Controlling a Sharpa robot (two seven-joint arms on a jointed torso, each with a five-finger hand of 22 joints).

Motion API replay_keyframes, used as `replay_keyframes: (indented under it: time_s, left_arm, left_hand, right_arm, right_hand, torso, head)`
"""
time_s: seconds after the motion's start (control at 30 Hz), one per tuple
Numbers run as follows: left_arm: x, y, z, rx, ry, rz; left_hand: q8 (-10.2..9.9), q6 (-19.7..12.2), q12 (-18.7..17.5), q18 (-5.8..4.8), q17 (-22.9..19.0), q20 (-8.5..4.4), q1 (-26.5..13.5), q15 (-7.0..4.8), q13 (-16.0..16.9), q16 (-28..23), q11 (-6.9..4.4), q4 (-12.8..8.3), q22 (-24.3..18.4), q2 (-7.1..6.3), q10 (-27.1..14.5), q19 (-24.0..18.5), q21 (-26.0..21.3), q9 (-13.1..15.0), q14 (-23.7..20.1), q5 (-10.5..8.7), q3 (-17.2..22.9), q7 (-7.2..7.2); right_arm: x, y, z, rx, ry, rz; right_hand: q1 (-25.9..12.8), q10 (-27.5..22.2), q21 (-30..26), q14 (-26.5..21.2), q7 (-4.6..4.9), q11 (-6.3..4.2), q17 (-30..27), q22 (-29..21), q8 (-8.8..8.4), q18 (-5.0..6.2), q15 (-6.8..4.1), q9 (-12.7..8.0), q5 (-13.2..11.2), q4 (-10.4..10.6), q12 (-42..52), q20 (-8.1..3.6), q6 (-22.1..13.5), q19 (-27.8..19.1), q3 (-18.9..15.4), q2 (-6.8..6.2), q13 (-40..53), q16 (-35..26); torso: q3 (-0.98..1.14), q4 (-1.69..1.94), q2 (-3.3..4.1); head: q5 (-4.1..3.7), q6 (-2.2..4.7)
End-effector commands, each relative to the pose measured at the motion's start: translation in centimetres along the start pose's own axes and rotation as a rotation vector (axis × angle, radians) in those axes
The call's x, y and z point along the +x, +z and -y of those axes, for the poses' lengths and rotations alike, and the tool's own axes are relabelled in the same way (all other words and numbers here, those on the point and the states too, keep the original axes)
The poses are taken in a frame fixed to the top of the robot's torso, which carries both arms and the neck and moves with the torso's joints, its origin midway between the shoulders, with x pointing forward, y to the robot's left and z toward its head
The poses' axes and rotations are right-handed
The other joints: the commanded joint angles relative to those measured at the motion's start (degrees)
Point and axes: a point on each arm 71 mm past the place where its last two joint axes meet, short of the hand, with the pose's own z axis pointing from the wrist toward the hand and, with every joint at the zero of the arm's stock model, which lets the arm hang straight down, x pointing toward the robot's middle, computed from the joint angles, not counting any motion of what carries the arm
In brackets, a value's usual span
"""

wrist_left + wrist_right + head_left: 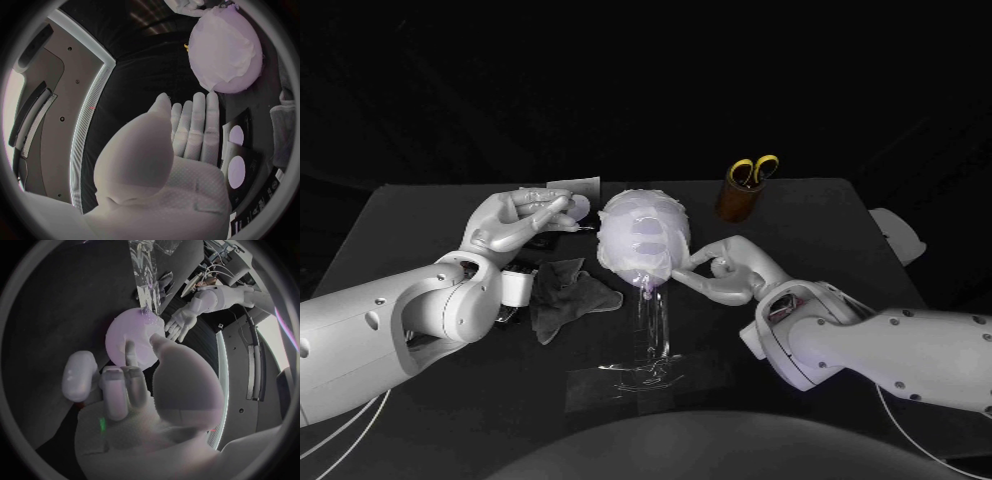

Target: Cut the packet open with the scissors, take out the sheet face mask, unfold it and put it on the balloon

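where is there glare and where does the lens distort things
Head view: glare glints on the clear tape holding the balloon, and the table fades into dark. Right wrist view: the fisheye swells the right hand, dwarfing the balloon.

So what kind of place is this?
Probably a robotics test bench: a black table, a balloon held down with clear tape and wearing a sheet mask, scissors in a brown holder.

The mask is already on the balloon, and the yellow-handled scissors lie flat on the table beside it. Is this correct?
Not quite. The mask is on the balloon, but the yellow-handled scissors stand upright in a brown holder farther back on the table, as the head view shows.
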Motion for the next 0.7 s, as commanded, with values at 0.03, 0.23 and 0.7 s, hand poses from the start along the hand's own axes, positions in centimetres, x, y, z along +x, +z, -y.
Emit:
replay_keyframes:
  time_s: [0.03,0.23,0.7]
  left_arm:
    - [0.3,0.1,0.1,0.005,-0.006,-0.017]
    - [0.2,0.1,0.0,0.003,-0.006,-0.016]
    - [0.2,0.1,0.0,0.002,-0.005,-0.016]
  left_hand:
    - [-0.3,0.4,-0.2,1.09,0.1,-0.57,0.5,-0.4,0.0,0.4,-0.1,0.1,0.1,-0.04,0.4,0.0,0.2,-0.1,0.1,-0.03,-0.2,-0.11]
    - [-0.3,0.4,-0.2,1.09,0.1,-0.57,0.5,-0.4,0.0,0.4,-0.1,0.1,0.1,-0.04,0.4,0.0,0.2,-0.1,0.1,-0.03,-0.2,-0.11]
    - [-0.3,0.4,-0.2,1.09,0.1,-0.57,0.5,-0.4,0.0,0.4,-0.1,0.1,0.1,-0.04,0.4,0.0,0.2,-0.1,0.1,-0.03,-0.2,-0.11]
  right_arm:
    - [0.4,0.0,0.5,0.171,0.13,-0.045]
    - [0.6,0.1,-0.2,0.197,0.17,-0.064]
    - [1.4,0.1,-0.7,0.244,0.179,-0.107]
  right_hand:
    - [-0.2,6.0,0.0,6.0,-0.1,-0.1,15.1,0.3,-0.2,0.55,0.09,0.1,0.4,0.0,0.2,-0.16,0.7,-0.2,-0.7,1.08,15.0,0.2]
    - [-0.2,6.0,0.1,6.0,-0.2,-0.19,15.1,0.5,-0.21,0.52,0.02,0.2,0.6,0.0,0.2,-0.22,1.1,0.0,-1.2,1.46,15.0,0.2]
    - [0.3,6.0,0.2,6.0,-0.69,-0.61,15.1,0.7,0.02,0.47,-0.33,0.6,0.7,-0.1,0.2,-0.49,2.4,0.3,-2.6,1.98,15.0,0.2]
  torso:
    - [0.01,0.09,0.04]
    - [0.01,-0.01,0.04]
    - [0.03,0.0,0.0]
  head:
    - [-0.01,0.01]
    - [0.14,0.01]
    - [0.03,0.01]
